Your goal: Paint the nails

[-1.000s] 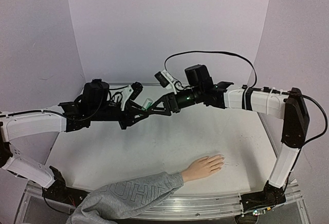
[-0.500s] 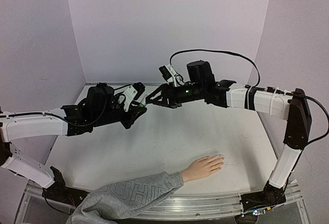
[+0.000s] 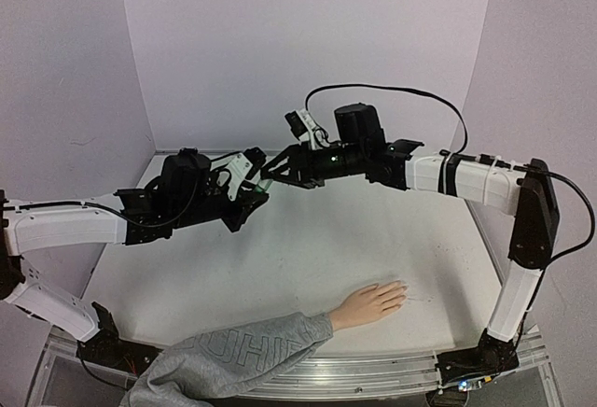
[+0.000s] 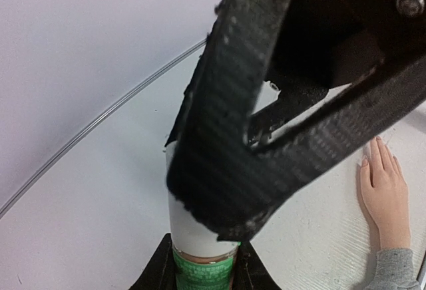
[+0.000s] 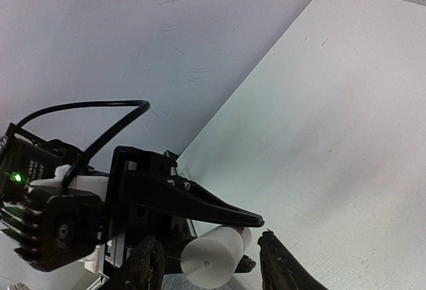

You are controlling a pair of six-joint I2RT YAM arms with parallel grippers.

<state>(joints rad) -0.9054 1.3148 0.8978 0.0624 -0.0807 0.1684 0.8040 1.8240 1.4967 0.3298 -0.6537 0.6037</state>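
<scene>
We see the left end effector (image 4: 203, 271) pinching the small whitish green-labelled bottle (image 4: 200, 233). The right end effector (image 5: 210, 265), spread, straddles its white cylindrical cap (image 5: 212, 255). An off-centre squeeze could twist the bottle loose. The pale nails (image 3: 401, 289) of the flesh-coloured mannequin hand (image 3: 368, 304) lie by the white table's (image 3: 308, 248) near edge.

The top camera looks down from behind the arms (image 3: 466, 181) over the whole table (image 3: 308, 258), while the wrist cameras face each other closely, sharing the white-capped bottle (image 4: 190, 231).

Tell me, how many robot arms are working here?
2. The left arm reaches in from the left side, the right arm from the right; both meet at a small bottle above the table. None seems hidden.
</scene>
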